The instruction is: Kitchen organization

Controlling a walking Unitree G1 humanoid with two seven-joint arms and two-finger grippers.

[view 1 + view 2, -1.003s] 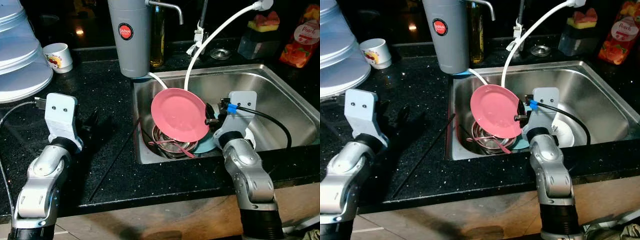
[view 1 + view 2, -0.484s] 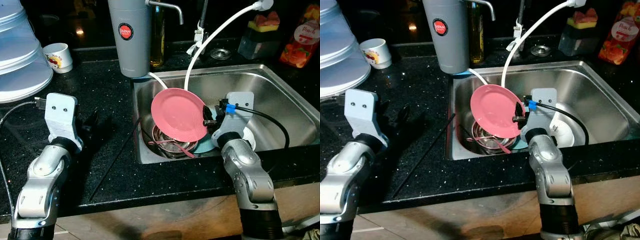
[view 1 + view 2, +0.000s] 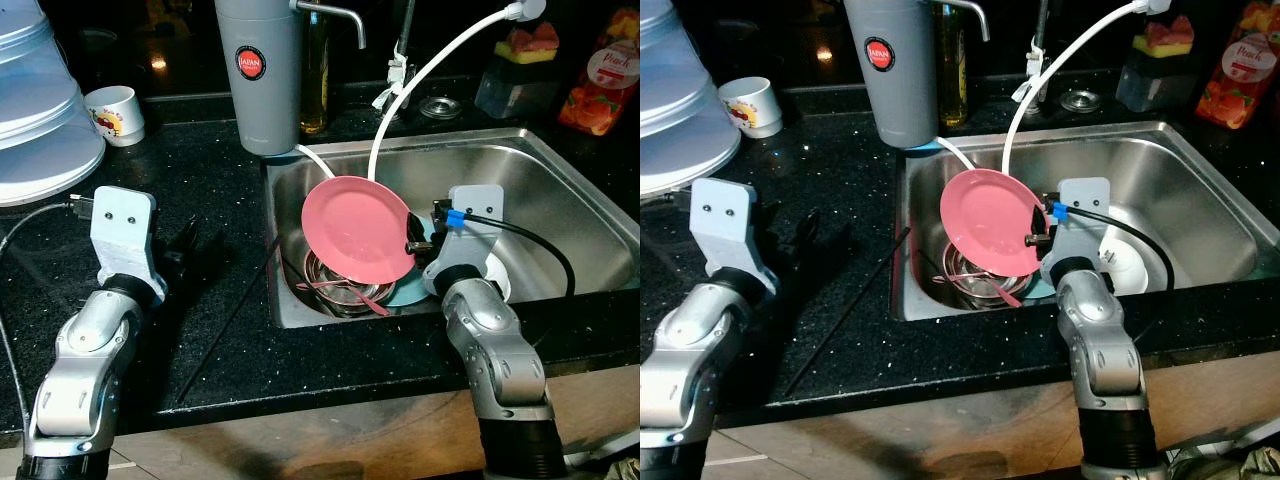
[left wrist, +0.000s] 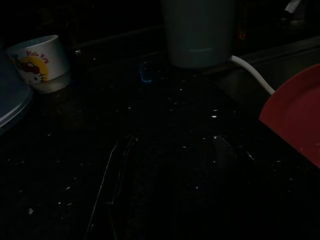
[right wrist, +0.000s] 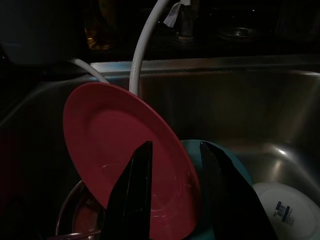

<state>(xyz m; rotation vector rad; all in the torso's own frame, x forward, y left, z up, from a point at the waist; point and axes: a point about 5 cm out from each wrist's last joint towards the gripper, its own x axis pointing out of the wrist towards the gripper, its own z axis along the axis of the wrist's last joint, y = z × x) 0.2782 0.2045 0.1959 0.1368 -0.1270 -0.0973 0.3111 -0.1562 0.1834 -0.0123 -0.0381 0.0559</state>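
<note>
— Where is your right gripper (image 5: 172, 165)?

— In the steel sink (image 3: 560, 190), near its middle. Your two black fingers (image 5: 135, 190) straddle the right rim of the pink plate (image 3: 357, 228), one on each face, still open around it. The plate stands tilted on edge above a metal bowl (image 3: 340, 285) and a teal plate (image 5: 220, 160); a white dish (image 5: 287, 212) lies just beside them on the sink floor.

— And your left gripper (image 3: 185, 240)?

— It hovers over the black speckled counter (image 3: 200, 170), left of the sink, well apart from the plate. You cannot tell from the dark wrist view whether its fingers are apart or together.

— Anything you can read?

— The grey canister (image 3: 260, 70) at the sink's back left corner carries a round red label reading "JAPAN". The white cup (image 4: 37, 62) near the counter's back edge says "Hello Kitty". The red carton (image 3: 603, 85) by the sink's back right corner says "Peach". A white hose (image 3: 430, 75) arcs down behind the plate.
</note>
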